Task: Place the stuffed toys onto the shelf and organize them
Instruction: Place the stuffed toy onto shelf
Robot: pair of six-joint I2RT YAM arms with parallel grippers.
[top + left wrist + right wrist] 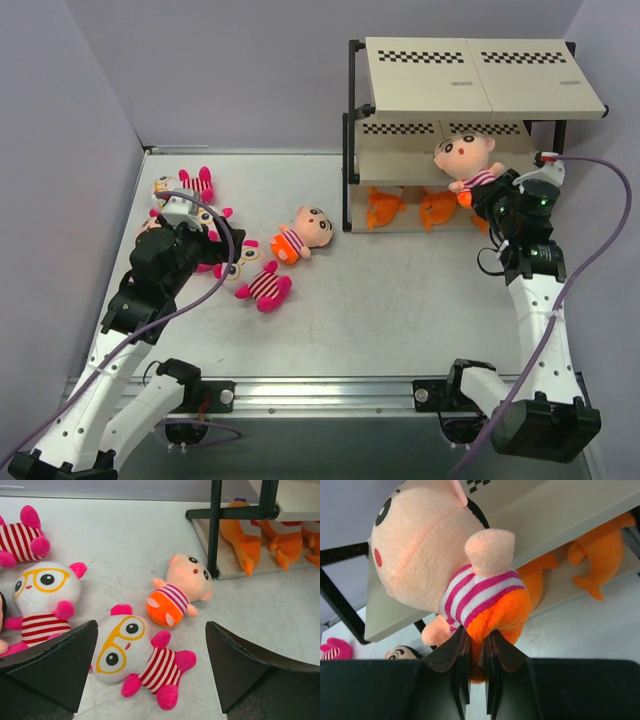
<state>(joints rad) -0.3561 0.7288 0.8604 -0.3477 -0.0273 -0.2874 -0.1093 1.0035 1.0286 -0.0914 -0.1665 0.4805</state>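
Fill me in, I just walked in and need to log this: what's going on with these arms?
The right pincer is shut on a striped doll, holding it up at the middle level of the shelf. Orange sharks already lie on the bottom board. The left pincer is open above the table, over pink toys with glasses; another doll lies beside them.

Pale, scuffed tabletop (400, 300) spreads below the left pincer (151, 626) and right pincer (476, 642); lavender walls (230, 70) rise beyond them, a metal rail (330, 392) behind.
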